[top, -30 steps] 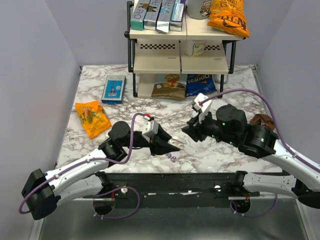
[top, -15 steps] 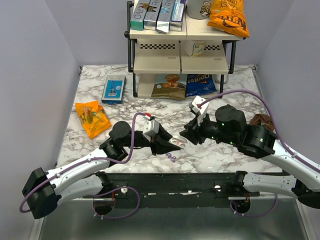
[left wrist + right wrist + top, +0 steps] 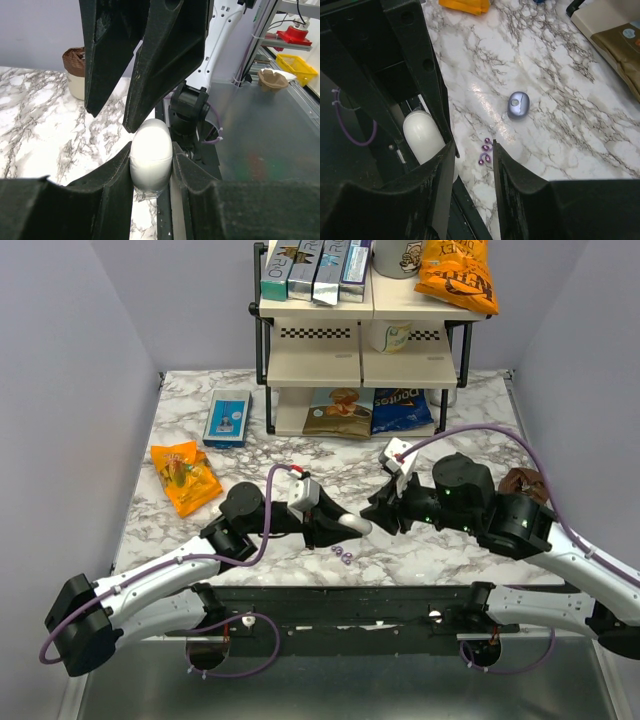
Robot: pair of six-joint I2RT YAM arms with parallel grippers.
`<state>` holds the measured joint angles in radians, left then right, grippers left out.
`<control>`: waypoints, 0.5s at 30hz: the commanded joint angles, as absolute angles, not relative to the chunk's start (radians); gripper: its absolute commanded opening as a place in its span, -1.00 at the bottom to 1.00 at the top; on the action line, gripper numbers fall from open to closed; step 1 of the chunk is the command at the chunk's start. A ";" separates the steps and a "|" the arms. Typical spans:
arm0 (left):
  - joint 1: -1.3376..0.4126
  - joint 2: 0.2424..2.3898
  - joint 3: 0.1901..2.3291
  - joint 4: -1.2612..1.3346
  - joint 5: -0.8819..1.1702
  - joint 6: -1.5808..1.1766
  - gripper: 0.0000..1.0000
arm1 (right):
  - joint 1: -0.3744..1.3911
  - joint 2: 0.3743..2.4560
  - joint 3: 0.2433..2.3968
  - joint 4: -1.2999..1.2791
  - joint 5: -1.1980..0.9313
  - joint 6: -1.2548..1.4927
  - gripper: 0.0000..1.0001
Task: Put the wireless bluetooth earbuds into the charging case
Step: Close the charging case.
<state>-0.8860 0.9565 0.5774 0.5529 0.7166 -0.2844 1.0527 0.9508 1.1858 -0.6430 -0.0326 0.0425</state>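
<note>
My left gripper (image 3: 350, 525) is shut on a white oval pebble-shaped case (image 3: 151, 155), which also shows in the right wrist view (image 3: 423, 136). It holds this case well above the table. My right gripper (image 3: 383, 512) is nearly shut and empty, and its fingertips (image 3: 131, 125) are right at the tip of the white case. The two tiny purple earbuds (image 3: 486, 151) lie together on the marble, and they also show in the top view (image 3: 343, 556). The lavender-blue charging case (image 3: 518, 104) lies shut on the table beyond them. It is hidden in the top view.
A three-tier shelf rack (image 3: 360, 360) with snack bags and boxes stands at the back. An orange snack bag (image 3: 185, 476) and a blue box (image 3: 228, 417) lie at the left. A brown object (image 3: 525, 480) sits at the right edge.
My left gripper has stayed nearly still with the white case. My right gripper has come left and lower, up to the white case.
</note>
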 commanded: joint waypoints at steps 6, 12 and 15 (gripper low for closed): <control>-0.890 1.064 0.650 0.450 0.461 -0.310 -1.00 | 1.052 0.851 1.117 -0.600 0.504 0.211 0.18; -0.881 1.357 0.793 0.351 0.277 -0.506 -1.00 | 1.048 0.805 1.040 -0.584 0.604 0.328 0.26; -0.871 1.498 0.862 0.351 0.178 -0.580 -1.00 | 1.048 0.818 1.025 -0.587 0.588 0.339 0.29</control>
